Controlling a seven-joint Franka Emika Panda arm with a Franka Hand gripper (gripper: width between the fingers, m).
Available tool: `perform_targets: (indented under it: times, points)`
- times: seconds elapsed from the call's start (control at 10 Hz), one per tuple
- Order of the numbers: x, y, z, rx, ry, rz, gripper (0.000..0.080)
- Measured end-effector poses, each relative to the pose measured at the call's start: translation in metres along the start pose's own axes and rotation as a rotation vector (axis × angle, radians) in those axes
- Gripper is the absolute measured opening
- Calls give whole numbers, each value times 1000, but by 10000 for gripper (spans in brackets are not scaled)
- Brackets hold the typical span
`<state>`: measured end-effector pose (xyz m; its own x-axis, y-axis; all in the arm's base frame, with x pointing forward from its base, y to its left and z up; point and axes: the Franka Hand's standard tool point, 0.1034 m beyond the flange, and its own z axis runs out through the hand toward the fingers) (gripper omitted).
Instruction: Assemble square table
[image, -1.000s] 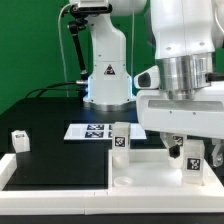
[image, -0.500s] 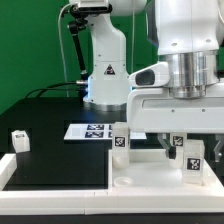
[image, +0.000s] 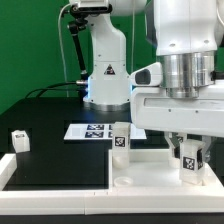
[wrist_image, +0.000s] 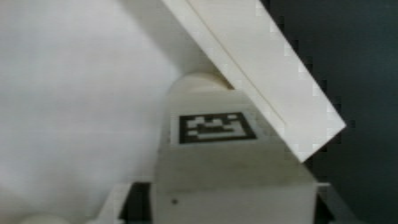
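Now fingers (image: 177, 148) narrower round rt leg (image: 189, 165), tabletop (image: 150, 170) unmoved.

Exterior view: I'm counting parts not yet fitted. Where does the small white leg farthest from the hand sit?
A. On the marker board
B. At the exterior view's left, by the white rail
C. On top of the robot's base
B: the loose leg lies at the exterior view's left beside the white rail, well apart from the marker board and the hand.
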<state>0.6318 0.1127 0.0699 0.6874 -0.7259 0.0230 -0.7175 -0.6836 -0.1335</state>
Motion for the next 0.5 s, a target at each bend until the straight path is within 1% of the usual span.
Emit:
perform_targets:
  times: [0.1,0.2,0.3,0.4,0.5]
  points:
    - [0,2,0,-3,-12,203,291]
    - [-1,2,0,2,-32,441,291]
    - [-2,2,0,18,-62,680,291]
    - [-2,3,0,27,-82,776,291]
    - [-3,1,0,25,-84,903,291]
